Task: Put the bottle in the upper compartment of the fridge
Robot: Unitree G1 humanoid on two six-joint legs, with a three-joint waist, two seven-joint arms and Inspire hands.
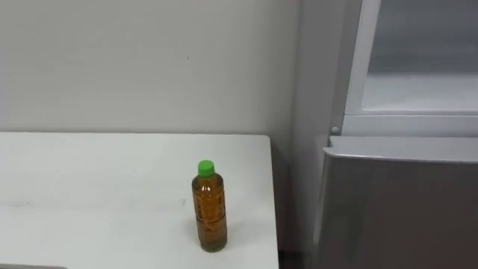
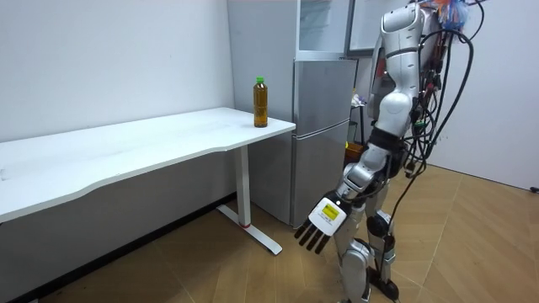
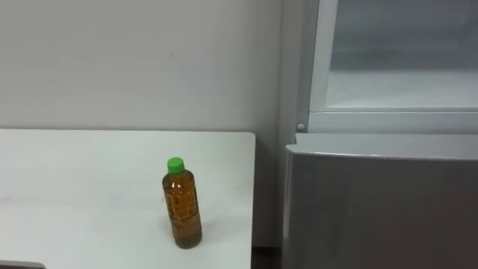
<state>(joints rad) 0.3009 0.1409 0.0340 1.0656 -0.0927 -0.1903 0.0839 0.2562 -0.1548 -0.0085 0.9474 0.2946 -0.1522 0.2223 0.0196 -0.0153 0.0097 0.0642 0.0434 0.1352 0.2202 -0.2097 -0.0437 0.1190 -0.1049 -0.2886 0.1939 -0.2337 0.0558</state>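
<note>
A clear bottle (image 1: pixel 210 209) of amber drink with a green cap stands upright on the white table (image 1: pixel 89 202), close to its right front corner. The room view shows the bottle (image 2: pixel 261 103) at the table end nearest the fridge. To its right stands the grey fridge (image 2: pixel 324 126); its upper compartment (image 1: pixel 418 75) shows a pale interior inside a light frame. I stand on the floor in front of the fridge, a step back from the table. My left hand (image 2: pixel 322 224) hangs low at my side with straight fingers, holding nothing.
The fridge's lower door (image 1: pixel 403 209) is shut and lies right of the table edge, with a narrow gap between them. A plain white wall runs behind the table. Wooden floor (image 2: pixel 253 269) lies open around me.
</note>
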